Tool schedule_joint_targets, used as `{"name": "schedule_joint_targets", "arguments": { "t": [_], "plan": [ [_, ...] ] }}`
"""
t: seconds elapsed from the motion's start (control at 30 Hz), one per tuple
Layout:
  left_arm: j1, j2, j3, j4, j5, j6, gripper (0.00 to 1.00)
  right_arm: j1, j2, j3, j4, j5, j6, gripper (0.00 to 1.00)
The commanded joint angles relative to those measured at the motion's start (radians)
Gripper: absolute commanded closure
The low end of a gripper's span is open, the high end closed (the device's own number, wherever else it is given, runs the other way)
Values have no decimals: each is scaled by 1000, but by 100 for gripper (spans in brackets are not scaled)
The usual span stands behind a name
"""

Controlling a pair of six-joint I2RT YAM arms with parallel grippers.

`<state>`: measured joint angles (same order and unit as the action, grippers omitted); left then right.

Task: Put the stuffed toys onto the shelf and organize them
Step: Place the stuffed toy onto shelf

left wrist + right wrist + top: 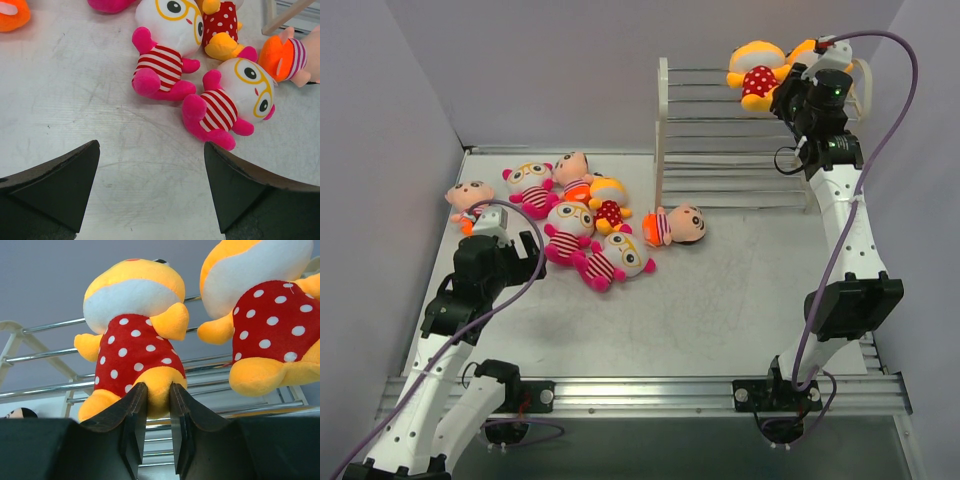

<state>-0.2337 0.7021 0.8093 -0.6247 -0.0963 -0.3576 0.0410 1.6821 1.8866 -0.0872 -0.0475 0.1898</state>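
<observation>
Right wrist — right tool (158,386) clamps polka-dot doll (132,350) on shelf (663,120) top, second doll (270,315) beside; left tool (151,145) released.

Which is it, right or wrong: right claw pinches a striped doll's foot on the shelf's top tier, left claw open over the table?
Wrong on the doll. The right claw pinches the foot of a polka-dot doll, not a striped one, as the right wrist view shows. The rest holds: the doll is on the top tier of the shelf, and the left claw is open over the table.
</observation>
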Motion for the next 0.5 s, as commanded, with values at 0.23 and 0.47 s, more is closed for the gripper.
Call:
{"name": "schedule_joint_targets", "arguments": {
  "t": [0.23, 0.47],
  "plan": [
    [-1, -9, 7, 28, 7, 9, 6, 2, -62, 37, 23, -3, -9, 55],
    [-1, -9, 7, 28, 9, 8, 6, 2, -119, 46, 24, -31, -3, 34]
  ]
}}
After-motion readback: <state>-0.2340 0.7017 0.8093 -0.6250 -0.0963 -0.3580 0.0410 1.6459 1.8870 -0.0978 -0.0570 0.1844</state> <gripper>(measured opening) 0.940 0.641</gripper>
